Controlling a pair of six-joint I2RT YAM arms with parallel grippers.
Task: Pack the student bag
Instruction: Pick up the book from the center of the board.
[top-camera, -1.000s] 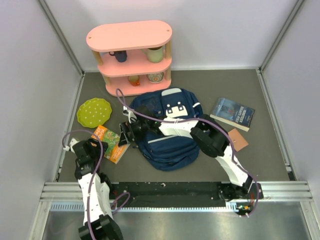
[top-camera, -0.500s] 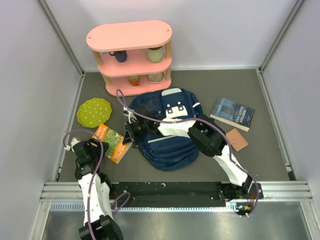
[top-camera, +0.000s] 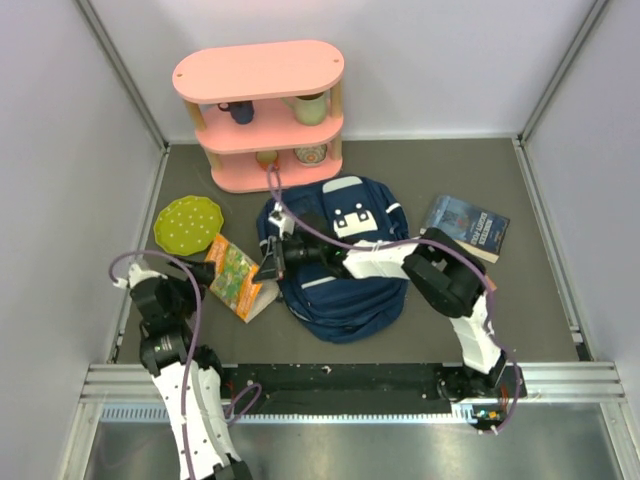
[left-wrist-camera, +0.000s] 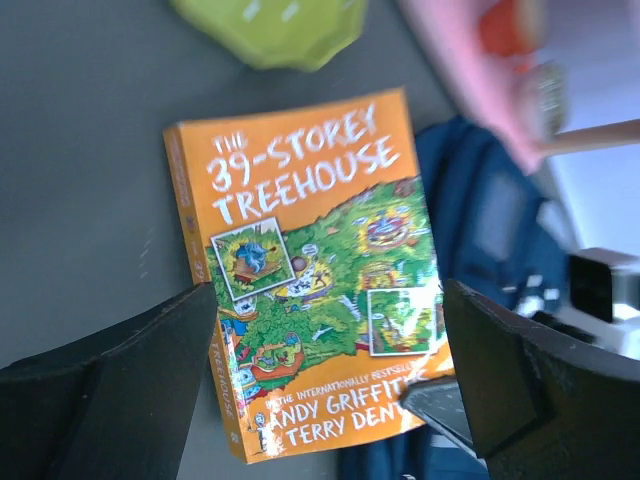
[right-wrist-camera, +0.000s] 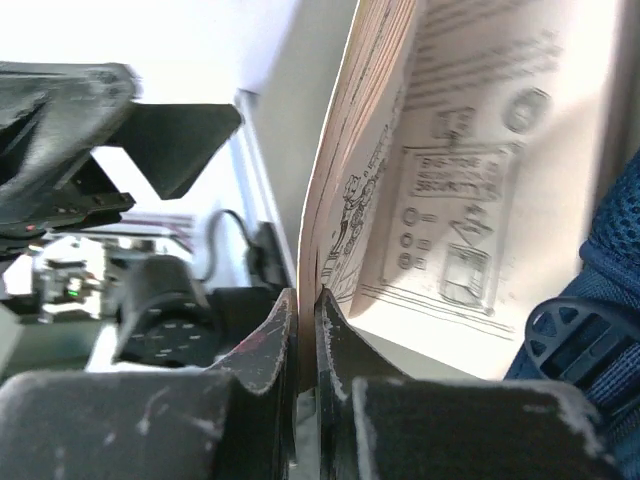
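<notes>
Pinching one edge of the orange book (top-camera: 238, 275), our right gripper (top-camera: 270, 268) has its fingers pressed together on the paper. The book sits tilted and partly fanned open. Our left gripper (left-wrist-camera: 325, 330) hangs above the cover with its fingers spread wide, apart from it. We see the student bag (top-camera: 345, 305) lying at table centre, with the orange book just at its 9 o'clock. The pink shelf (top-camera: 258, 72) is at its 12, the green plate (top-camera: 188, 222) at its 10 and a blue book (top-camera: 465, 228) at its 2.
</notes>
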